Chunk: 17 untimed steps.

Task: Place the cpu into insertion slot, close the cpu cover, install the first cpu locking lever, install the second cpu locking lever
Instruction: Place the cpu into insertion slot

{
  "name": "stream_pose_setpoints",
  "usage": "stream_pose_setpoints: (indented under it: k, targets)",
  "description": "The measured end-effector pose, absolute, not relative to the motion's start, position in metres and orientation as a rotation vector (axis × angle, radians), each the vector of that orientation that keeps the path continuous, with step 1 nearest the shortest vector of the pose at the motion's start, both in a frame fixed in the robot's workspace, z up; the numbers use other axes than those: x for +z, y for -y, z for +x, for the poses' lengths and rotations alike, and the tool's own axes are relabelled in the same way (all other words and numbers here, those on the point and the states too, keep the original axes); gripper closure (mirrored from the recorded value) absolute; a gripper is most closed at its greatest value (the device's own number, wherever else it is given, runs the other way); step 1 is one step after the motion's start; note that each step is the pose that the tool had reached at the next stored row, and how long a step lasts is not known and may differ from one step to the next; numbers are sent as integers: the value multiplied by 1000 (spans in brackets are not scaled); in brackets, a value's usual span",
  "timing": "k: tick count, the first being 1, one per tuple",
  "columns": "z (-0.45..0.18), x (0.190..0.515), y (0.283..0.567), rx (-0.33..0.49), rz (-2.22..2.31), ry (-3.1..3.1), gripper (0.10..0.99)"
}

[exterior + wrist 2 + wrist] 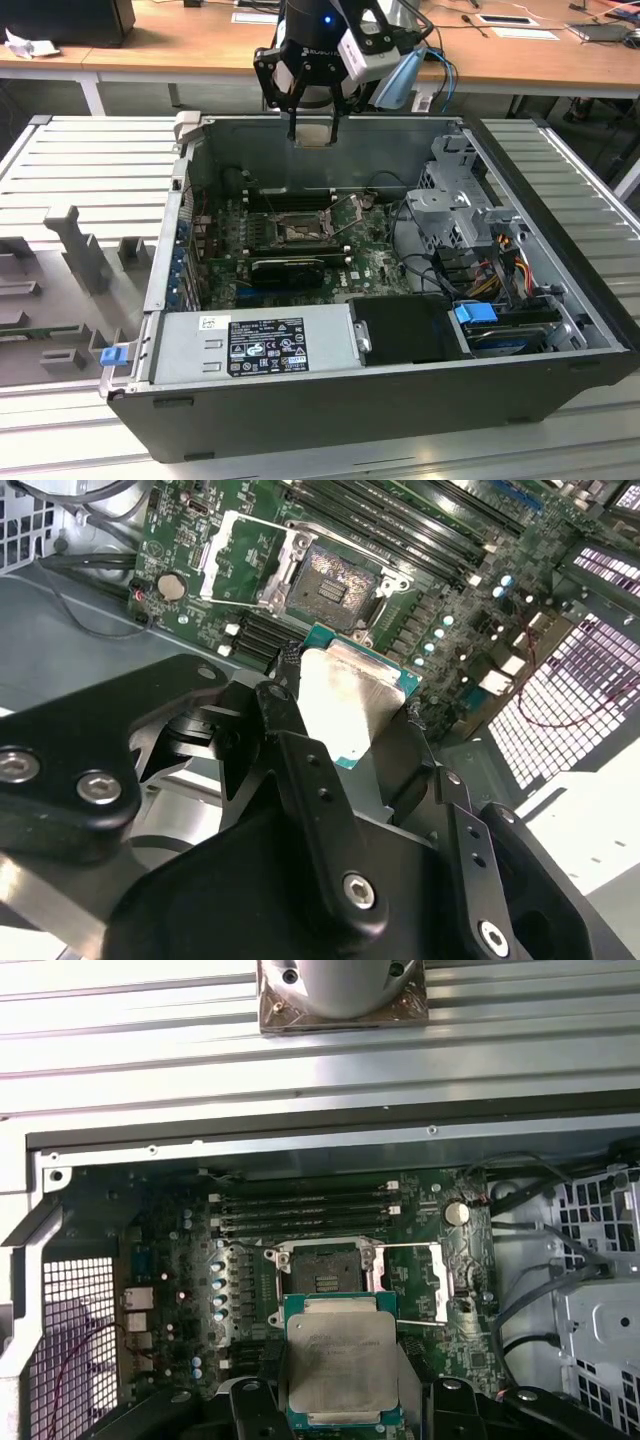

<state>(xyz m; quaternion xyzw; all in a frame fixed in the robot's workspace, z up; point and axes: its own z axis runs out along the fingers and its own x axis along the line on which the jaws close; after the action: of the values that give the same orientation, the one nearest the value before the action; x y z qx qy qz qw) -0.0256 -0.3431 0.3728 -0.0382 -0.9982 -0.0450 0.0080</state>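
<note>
Exterior view's left: grey fixture tray (70, 265), not in play. Then the open computer case (560, 300). Inside it the insertion slot (298, 232) sits bare on the green motherboard (375, 260), just behind the long black card (288, 268). In the first wrist view the cpu cover (441, 1282) lies flipped open beside the slot, so the socket is exposed.

Gripper (315, 135) hangs over the case's open inside, well above the slot. Its jaws are closed down onto the cpu (340, 1360). The fingers (300, 750) pinch two opposite edges, and the metal top faces the wrist cameras. Cpu is not yet in the slot.

We judge this as the carry-to-socket step. To seat it well:
- keep the chip level
- square its edges to the socket rim
- lower straight, no sliding across the contacts
- stay clear of the open cover
- let go only once it lies flat

Drive cage (455, 195), further right, looks out of the path.
</note>
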Motion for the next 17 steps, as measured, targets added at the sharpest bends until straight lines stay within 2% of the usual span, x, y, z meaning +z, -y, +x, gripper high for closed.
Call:
stream_pose_setpoints:
  k: [17]
  targets:
    - [-26,373,343,-141,-190,3119,557]
